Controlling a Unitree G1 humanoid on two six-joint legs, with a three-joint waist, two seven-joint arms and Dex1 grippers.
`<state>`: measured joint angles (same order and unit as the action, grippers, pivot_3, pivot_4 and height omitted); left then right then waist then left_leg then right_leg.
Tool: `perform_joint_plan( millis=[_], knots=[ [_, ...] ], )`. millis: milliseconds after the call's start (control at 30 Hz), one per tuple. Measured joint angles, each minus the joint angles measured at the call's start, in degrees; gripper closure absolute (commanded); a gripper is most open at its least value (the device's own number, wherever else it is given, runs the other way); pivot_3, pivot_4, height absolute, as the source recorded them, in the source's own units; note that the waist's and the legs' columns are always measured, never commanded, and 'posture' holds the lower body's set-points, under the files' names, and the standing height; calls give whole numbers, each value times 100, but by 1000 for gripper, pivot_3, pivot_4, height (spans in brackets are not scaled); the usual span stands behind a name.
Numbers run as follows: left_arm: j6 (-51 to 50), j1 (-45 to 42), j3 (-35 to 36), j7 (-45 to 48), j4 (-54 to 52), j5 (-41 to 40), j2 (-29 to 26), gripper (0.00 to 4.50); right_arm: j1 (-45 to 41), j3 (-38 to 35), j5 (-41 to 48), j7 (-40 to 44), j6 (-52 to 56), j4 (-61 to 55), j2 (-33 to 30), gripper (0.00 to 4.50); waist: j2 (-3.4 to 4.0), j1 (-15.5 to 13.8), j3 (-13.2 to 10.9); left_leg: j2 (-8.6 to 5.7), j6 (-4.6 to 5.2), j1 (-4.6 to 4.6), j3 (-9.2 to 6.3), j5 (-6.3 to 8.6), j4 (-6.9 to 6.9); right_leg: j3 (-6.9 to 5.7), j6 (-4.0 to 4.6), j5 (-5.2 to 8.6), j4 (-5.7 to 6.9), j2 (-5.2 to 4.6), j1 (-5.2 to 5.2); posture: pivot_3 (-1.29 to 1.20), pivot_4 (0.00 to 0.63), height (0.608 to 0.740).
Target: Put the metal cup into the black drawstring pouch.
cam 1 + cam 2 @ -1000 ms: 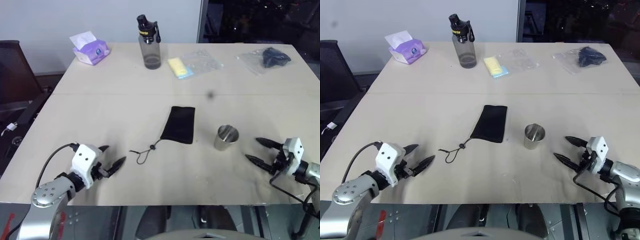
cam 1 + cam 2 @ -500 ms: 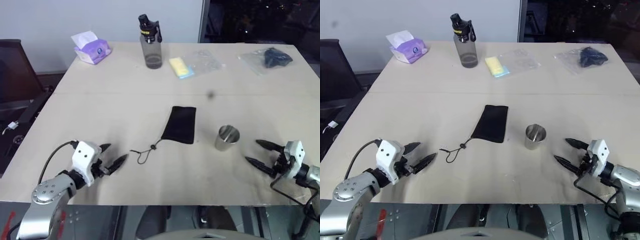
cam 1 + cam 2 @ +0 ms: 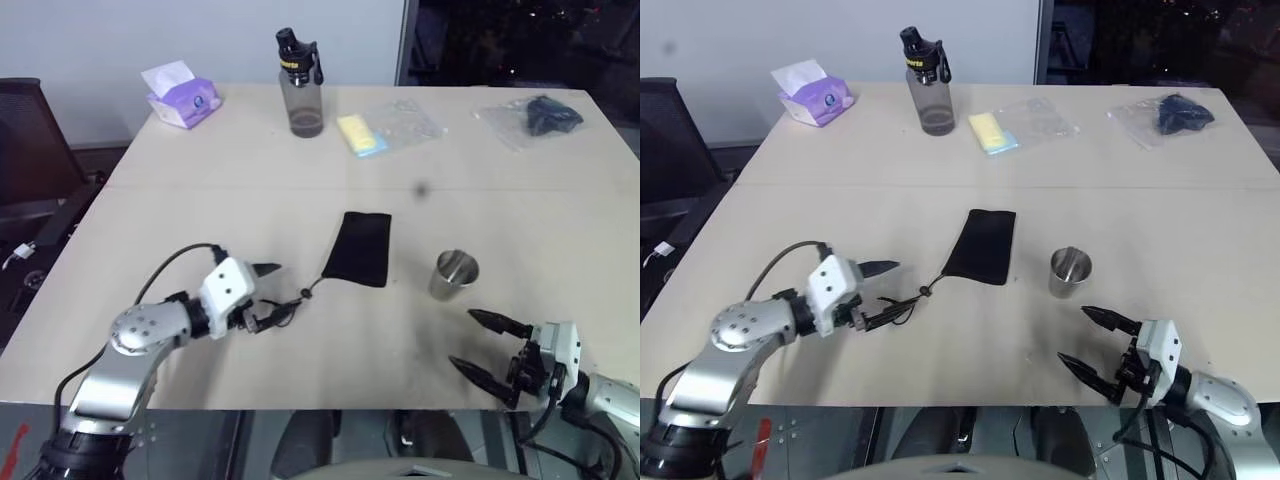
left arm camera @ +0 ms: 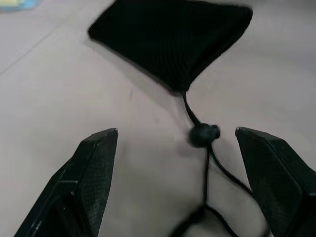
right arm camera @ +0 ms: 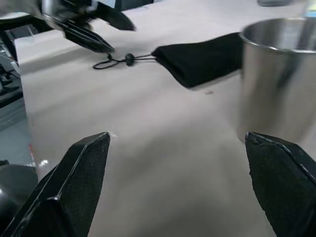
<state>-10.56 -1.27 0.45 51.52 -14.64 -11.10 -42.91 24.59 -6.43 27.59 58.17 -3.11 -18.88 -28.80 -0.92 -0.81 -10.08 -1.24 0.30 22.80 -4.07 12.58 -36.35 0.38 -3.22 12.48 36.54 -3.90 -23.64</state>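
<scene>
The metal cup [image 3: 454, 275] stands upright on the table right of centre, also large in the right wrist view [image 5: 279, 79]. The black drawstring pouch [image 3: 360, 248] lies flat at mid table, its cord and toggle [image 4: 203, 135] trailing toward my left gripper [image 3: 272, 293]. That gripper is open, its fingers on either side of the cord's loose end, holding nothing. My right gripper [image 3: 482, 346] is open near the table's front edge, a short way in front of the cup and apart from it.
At the back stand a grey bottle with black cap [image 3: 299, 85], a purple tissue pack [image 3: 182, 97], a yellow item by clear plastic [image 3: 360, 134] and a dark item in a clear bag [image 3: 540, 115]. A black chair [image 3: 30, 150] stands left of the table [image 3: 180, 220].
My left gripper has swung right and forward to the pouch's cord. My right gripper has pulled back and leftward toward the front edge. Cup and pouch have not moved.
</scene>
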Motion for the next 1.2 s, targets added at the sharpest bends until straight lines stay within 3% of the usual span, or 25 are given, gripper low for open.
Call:
perform_joint_plan(
  millis=[167,467,600,733,800,1167,1200],
  knots=[
    [271,-1177,-817,216,731,603,116,542,234,158,-133,-431,-11,-347,235,61,-5,-5,-2,6,0,6,28,0,0,-6,-1,-1,-3,12,-2,0,150,740],
    [262,-1905,-1241,288,1144,659,737,542,553,390,-343,-879,-14,-656,361,61,-8,19,-2,19,2,-5,49,0,-8,15,0,-2,7,24,-3,0,150,740],
    [268,-1996,-1240,242,1312,667,869,1779,566,391,-378,-1024,-7,-725,361,0,-8,9,-2,20,2,-5,49,0,-8,14,-1,-2,8,26,-2,0,150,740],
    [452,-2003,-1248,269,1560,790,861,3850,554,437,-393,-1165,35,-836,361,0,-9,11,-2,22,2,-5,51,0,-8,15,-1,-2,8,28,-3,0,150,740],
    [600,-2002,-1267,310,1683,878,854,4462,552,439,-392,-1228,44,-894,360,0,-9,8,-1,22,2,-5,51,0,-9,15,-1,-2,8,28,-3,0,150,740],
    [821,-2002,-1253,312,1950,859,1043,4462,218,246,-388,-1519,34,-1267,320,0,-11,10,0,22,2,-5,52,0,-20,17,-2,-4,17,29,-2,0,150,740],
    [521,-2014,-1179,295,1906,650,1165,4462,-117,302,-873,-1486,-71,-1512,-50,0,-10,14,-1,21,3,-4,54,0,-26,17,-6,-6,19,30,-2,0,150,740]
  ],
)
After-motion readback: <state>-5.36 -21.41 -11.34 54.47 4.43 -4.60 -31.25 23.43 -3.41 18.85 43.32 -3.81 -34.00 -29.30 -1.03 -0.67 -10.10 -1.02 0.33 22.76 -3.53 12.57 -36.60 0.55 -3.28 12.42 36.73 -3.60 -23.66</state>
